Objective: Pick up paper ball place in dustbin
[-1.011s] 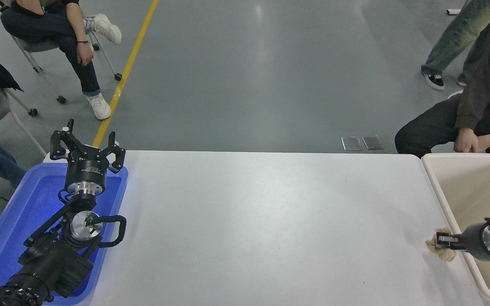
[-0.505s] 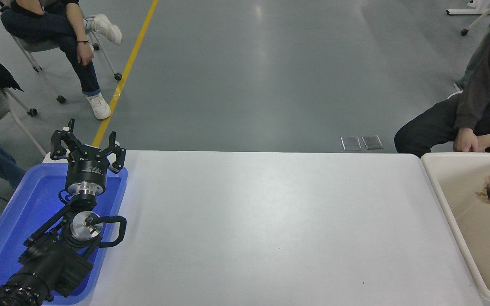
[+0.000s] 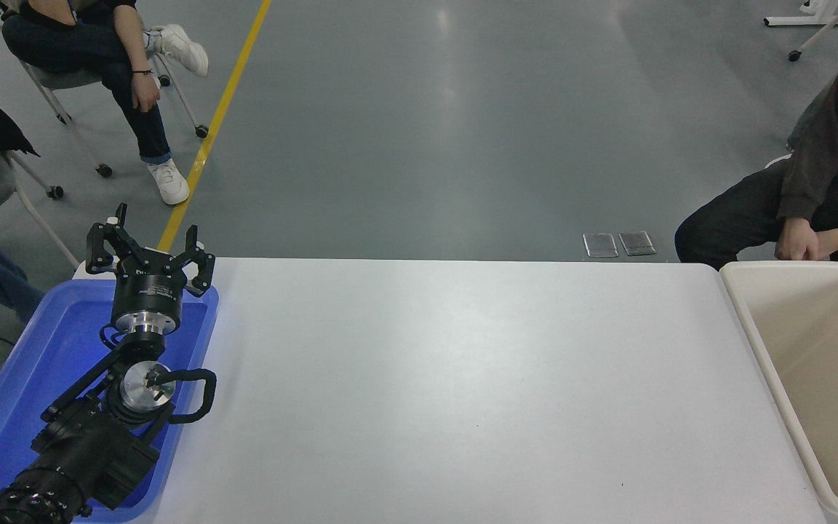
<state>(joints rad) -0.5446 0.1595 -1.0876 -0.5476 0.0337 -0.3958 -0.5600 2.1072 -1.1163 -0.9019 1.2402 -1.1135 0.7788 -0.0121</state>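
The dustbin [image 3: 753, 331] stands at the table's [image 3: 448, 378] right end; my left gripper [image 3: 150, 258] is parked, fingers spread, over the blue tray [image 3: 4, 393]. My right gripper is out of view, and only a sliver of the paper ball shows at the right edge. I judge the ball light and squashy, best pinched gently across its middle.

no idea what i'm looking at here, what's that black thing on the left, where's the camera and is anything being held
The camera sits high on a robot and looks forward and down over a white table. The black thing at the lower left is the robot's left arm, ending in the left gripper, a claw with its fingers spread open and nothing in them. It is parked above a shallow blue tray. The robot's right arm is out of the picture. At the right edge stands a large cream dustbin; the part of its inside that shows holds nothing, and only a sliver of the paper ball can be seen, above its far rim. People sit beyond the table: a person in dark clothes at the right, others at the top left.
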